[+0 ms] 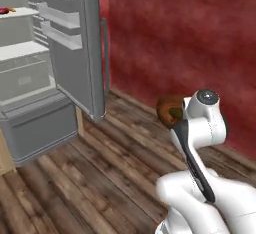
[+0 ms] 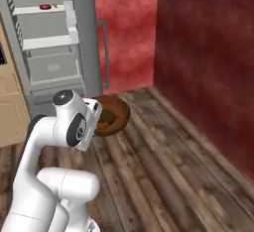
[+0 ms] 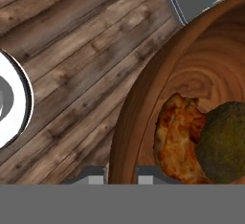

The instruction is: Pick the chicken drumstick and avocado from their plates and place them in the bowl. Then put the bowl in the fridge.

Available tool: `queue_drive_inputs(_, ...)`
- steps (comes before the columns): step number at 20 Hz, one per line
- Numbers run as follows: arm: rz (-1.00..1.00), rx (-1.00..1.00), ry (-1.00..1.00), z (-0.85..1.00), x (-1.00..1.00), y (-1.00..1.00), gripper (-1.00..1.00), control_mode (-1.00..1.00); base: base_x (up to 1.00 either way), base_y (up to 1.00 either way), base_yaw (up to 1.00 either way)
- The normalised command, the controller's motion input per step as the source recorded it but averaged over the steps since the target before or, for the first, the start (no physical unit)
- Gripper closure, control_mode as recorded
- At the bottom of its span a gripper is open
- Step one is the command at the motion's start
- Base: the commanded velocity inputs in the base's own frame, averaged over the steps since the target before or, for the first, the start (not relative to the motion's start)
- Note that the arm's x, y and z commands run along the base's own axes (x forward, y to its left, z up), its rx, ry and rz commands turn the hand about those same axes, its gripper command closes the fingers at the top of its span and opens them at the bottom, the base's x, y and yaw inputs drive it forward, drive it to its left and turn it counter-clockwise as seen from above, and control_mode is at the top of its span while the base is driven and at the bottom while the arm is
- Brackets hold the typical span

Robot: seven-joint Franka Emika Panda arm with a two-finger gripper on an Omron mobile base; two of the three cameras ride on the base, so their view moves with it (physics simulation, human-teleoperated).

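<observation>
The end effector [image 3: 121, 174] is closed tight on the near rim of the wooden bowl [image 3: 143, 103], its two dark fingertips [image 3: 91, 176] standing either side of the wall in the hand view. The bowl [image 2: 116, 114] is carried in the air above the plank floor [image 2: 163, 161], just ahead of the arm's wrist in both base views. Inside it lie the chicken drumstick [image 3: 178, 139] and the avocado [image 3: 225, 139], touching each other, the avocado to the drumstick's right in the hand view. The grey fridge [image 1: 30, 78] stands open beyond, its door [image 1: 82, 43] swung out beside the red wall [image 1: 185, 43], with pale shelves and grey drawers showing.
</observation>
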Motion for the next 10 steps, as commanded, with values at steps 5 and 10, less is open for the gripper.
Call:
queue_drive_inputs(5,0.0,0.0,0.0,0.0,0.0,0.0,1.0,1.0,-0.32,0.23,0.79)
queue_drive_inputs(10,0.0,0.0,0.0,0.0,0.0,0.0,1.0,1.0,-0.22,0.26,0.73)
